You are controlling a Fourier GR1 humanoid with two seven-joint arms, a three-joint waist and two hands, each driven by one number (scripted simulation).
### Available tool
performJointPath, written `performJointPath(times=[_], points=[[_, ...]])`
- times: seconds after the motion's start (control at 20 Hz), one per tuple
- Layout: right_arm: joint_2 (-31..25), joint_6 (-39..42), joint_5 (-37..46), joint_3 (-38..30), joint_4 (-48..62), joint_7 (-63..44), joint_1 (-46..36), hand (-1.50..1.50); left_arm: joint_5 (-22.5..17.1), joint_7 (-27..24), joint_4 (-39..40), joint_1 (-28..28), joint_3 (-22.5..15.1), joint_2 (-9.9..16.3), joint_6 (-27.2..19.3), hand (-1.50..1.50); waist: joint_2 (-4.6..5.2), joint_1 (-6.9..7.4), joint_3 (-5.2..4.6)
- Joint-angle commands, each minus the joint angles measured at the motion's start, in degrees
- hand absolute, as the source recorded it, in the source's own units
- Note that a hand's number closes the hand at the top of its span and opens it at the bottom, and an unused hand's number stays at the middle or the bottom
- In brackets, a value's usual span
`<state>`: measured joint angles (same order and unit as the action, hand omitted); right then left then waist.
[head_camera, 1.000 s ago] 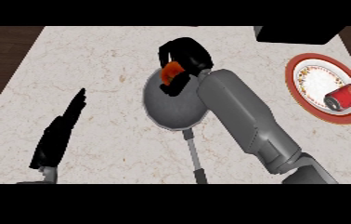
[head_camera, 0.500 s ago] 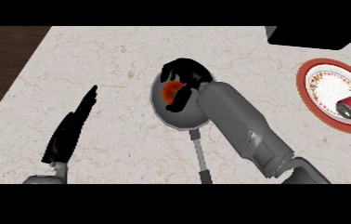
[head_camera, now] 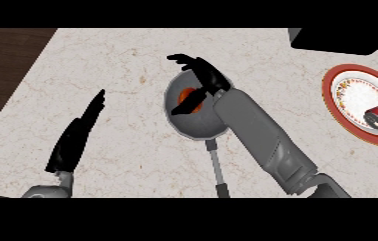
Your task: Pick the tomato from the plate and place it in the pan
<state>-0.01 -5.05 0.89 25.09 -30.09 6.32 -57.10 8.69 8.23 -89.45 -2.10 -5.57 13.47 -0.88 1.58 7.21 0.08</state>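
Right hand [head_camera: 203, 80] newly open over tomato [head_camera: 193, 96]

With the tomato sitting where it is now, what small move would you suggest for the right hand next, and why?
Probably lift the right hand straight up and draw it back. The tomato already lies inside the pan, and the fingers look spread open above it rather than curled round it, so the placing seems done. The left hand rests open at the left.
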Motion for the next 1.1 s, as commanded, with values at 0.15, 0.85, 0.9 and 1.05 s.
performJointPath(times=[0.15,0.85,0.9,1.05], points=[[0.01,-10.98,-10.42,-5.24,2.12,3.54,-1.80,-1.50,-0.42,-1.23,-0.07,1.23,1.09,0.59,0.34,0.00,-0.16,-0.84,-0.02],[-17.01,2.79,-13.79,-19.34,16.55,18.20,-5.33,-1.50,0.90,-0.74,-3.34,5.77,1.02,-0.50,-1.26,0.00,-0.15,-3.40,0.05],[-16.18,2.00,-12.47,-18.60,17.61,21.26,-3.62,-1.50,-1.11,-0.05,-3.10,4.31,3.19,0.97,0.37,0.00,-0.32,-3.96,0.03],[-22.72,7.71,-13.08,-20.00,19.22,22.01,-3.65,-1.50,0.69,-1.08,-2.24,5.38,1.69,-0.89,-1.40,0.00,-0.18,-3.99,0.04]])
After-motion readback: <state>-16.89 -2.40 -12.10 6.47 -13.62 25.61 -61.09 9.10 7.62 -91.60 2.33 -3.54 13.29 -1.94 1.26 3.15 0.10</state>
